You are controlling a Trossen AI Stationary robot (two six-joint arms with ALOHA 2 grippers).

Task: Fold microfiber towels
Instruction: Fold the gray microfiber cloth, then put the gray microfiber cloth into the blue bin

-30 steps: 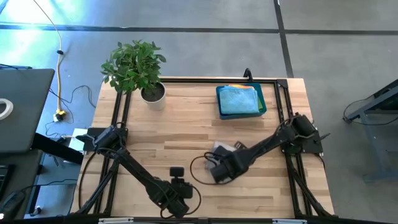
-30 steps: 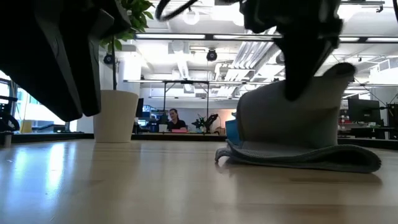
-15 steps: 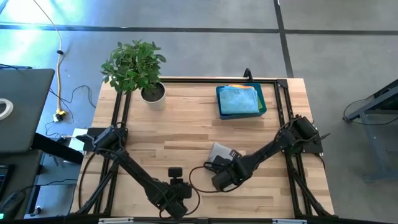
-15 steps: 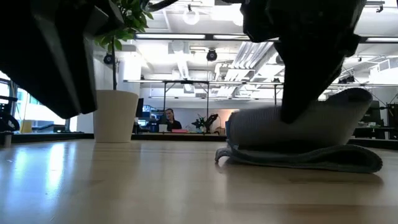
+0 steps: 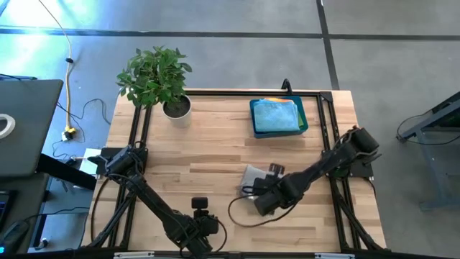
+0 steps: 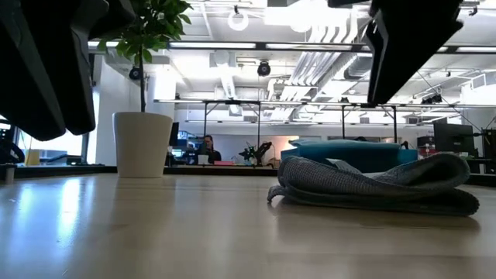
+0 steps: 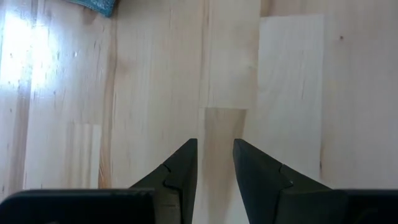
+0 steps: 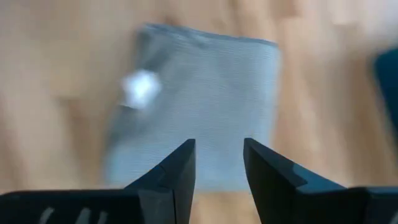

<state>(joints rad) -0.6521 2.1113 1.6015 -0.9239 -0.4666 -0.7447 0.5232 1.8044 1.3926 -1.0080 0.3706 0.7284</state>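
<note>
A grey microfiber towel lies folded on the wood right of centre. In the low view it is a flat bundle with its upper layer resting on the lower one. My right gripper hovers open above the towel's near side, its fingers clear of the cloth; the low view shows it raised above the towel. A light blue towel lies on top in the blue bin. My left gripper stands open over bare wood near the table's front edge.
A potted plant stands at the far left of the table. The blue bin sits at the far right, behind the grey towel. Black frame rails run along the table's sides. Bare wood lies between the two arms.
My right gripper has opened and let go of the grey towel, then risen and drawn back toward the table's near edge. The towel's raised upper half, held up as a hump a second ago, has come down onto the lower layer and now lies folded over.
</note>
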